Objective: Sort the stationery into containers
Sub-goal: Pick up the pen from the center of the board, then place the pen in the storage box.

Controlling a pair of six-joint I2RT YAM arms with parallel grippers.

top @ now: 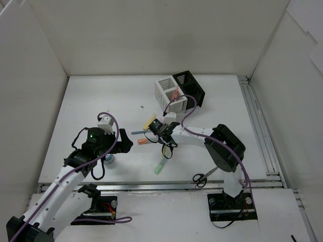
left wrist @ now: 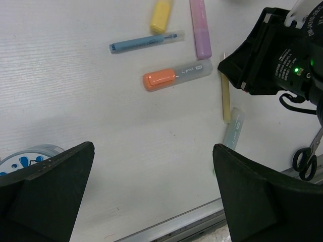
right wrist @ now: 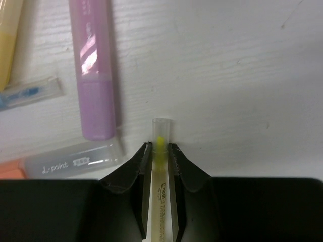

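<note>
In the right wrist view my right gripper point(right wrist: 159, 147) is shut on a thin yellow pen point(right wrist: 160, 126) that lies on the table, its clear cap sticking out past the fingertips. Beside it lie a purple marker point(right wrist: 93, 65), an orange marker point(left wrist: 176, 74), a thin blue pen point(left wrist: 146, 43) and a yellow marker point(left wrist: 161, 15). A green marker point(top: 160, 166) lies nearer the front. My left gripper point(left wrist: 154, 148) hovers open over bare table, left of this cluster. The joined white container point(top: 169, 91) and black container point(top: 191, 88) stand at the back, with something orange-red in the white one.
A round white jar with blue dots point(left wrist: 25, 157) sits just under my left gripper's left finger. Black-handled scissors point(top: 204, 176) lie by the metal rail point(top: 151, 185) at the table's front edge. White walls enclose the table on three sides.
</note>
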